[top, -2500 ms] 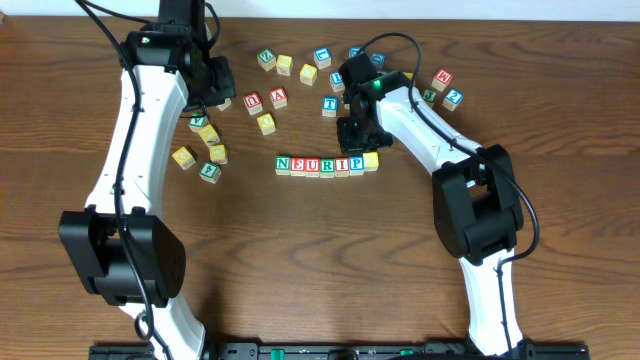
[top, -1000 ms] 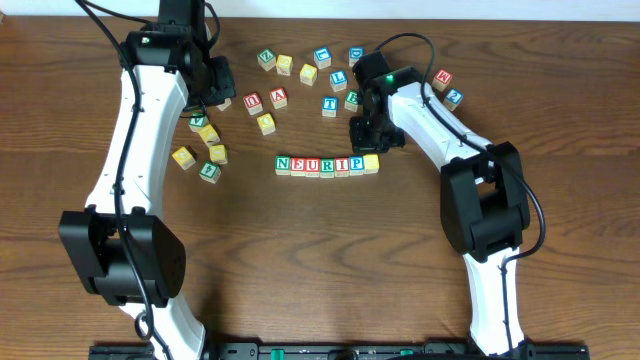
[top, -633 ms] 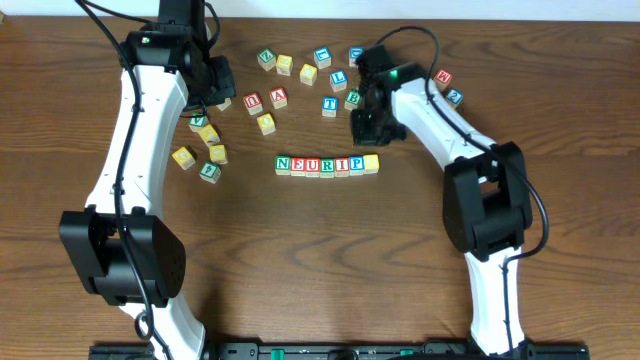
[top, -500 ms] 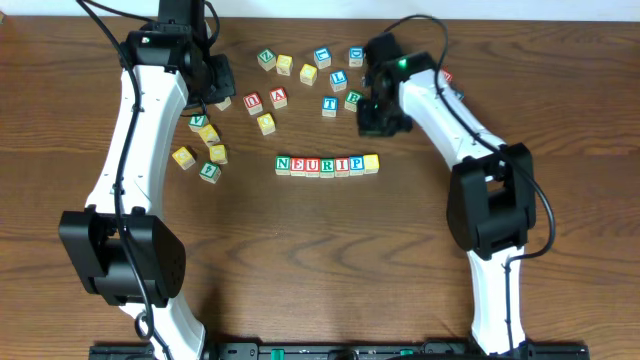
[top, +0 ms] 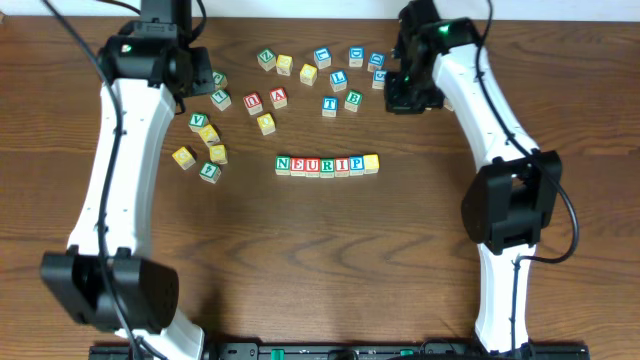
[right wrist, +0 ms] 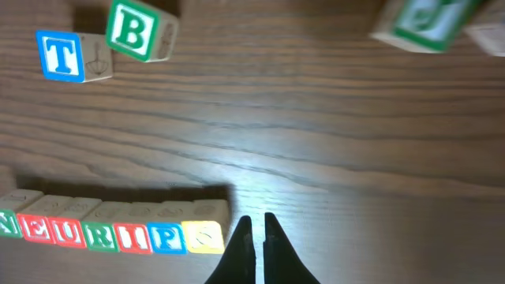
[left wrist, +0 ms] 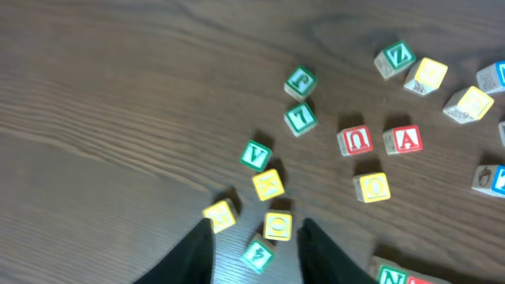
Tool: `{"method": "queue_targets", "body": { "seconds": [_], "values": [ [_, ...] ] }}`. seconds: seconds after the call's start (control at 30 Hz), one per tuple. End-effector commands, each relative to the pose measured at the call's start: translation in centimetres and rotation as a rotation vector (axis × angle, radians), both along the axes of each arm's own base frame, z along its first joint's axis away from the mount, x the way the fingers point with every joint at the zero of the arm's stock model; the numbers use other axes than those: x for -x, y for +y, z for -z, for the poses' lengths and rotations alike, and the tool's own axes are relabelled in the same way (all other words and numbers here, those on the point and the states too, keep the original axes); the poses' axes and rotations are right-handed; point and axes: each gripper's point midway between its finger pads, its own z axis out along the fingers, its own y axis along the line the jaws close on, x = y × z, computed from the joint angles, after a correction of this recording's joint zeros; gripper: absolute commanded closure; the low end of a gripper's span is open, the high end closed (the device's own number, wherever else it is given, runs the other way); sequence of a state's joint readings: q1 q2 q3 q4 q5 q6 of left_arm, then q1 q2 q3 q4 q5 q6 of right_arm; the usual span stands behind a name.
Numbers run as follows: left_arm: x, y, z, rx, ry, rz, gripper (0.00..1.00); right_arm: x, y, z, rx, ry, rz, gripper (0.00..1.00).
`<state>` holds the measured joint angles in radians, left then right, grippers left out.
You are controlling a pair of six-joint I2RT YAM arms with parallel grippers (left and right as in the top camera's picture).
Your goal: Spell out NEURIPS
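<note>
- While NEURIPS (top: 327,164) lies as one touching row on the tabletop (top: 330,260) — green N, red E, red U, green R, red I, blue P, then a yellow-topped cube (right wrist: 203,237) — neither arm holds anything.
- The right fingers (right wrist: 241,251) are pressed together with nothing between them. In the right wrist view the row runs off to the left of their tips, its yellow-topped cube nearest. From overhead, the row sits apart from these fingers, on the robot's side of them.
- The left fingers (left wrist: 199,251) are spread and empty over the loose cubes (left wrist: 268,184). The N end of the row shows off to one side of them, at the frame's lower edge.
- By my judgement the placing is finished, and the step in hand is getting clear of the row.
- The next move calls for keeping both sets of fingers away from the row so nothing gets nudged.
- One doubt remains: the mark on the yellow top is too faint to read, so it may need checking.
- The blue T (right wrist: 61,57) and green B (right wrist: 130,30), to the left of the right fingers, need no handling.
</note>
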<state>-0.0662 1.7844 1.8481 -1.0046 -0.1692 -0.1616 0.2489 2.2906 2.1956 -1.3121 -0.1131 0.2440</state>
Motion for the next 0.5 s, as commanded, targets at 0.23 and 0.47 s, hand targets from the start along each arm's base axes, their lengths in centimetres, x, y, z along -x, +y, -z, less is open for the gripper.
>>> {"method": "queue_targets", "body": {
  "seconds": [0.23,0.47],
  "values": [
    [0.4,1.2,-1.5,-0.052,-0.031,-0.032,0.12,0.1,-4.8,-10.4,-0.021,-0.207,0.018,0.85],
    [0.4,1.2,-1.4,-0.051,-0.031,-0.032,0.05,2.4,-6.6,-16.0,-0.013,-0.306,0.024,0.45]
  ]
}}
